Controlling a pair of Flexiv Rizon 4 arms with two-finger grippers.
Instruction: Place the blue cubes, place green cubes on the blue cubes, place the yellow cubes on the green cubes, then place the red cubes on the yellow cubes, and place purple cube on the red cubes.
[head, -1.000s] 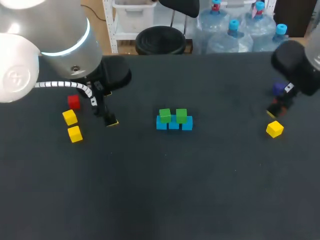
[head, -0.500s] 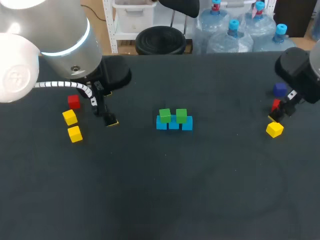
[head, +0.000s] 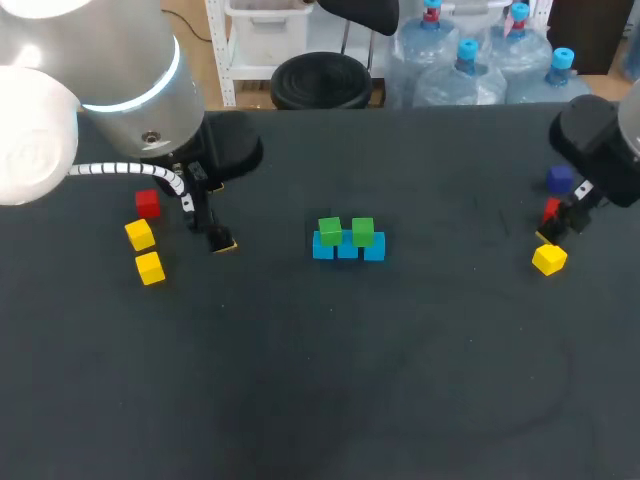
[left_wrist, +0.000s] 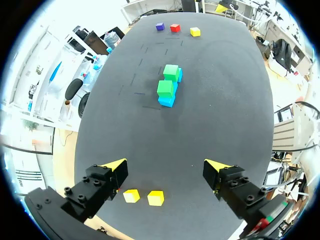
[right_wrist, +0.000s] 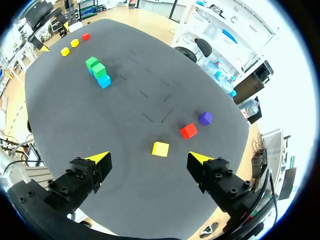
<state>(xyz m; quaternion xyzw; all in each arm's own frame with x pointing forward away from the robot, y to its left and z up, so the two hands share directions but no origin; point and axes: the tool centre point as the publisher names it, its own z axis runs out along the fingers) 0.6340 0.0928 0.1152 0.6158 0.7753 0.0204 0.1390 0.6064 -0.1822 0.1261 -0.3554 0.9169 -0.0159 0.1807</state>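
Blue cubes: row of three, small gaps between, at the centre of the table.
Green cubes: two, on the blue row.
Yellow pair: 9 o'clock of the row, close together; left red cube at its 12 o'clock.
Single yellow cube: 3 o'clock of the row; right red cube and purple cube at its 12 o'clock.
Left gripper: fingers spread wide, empty, near the yellow pair.
Right gripper: spread wide, empty, above the single yellow cube.
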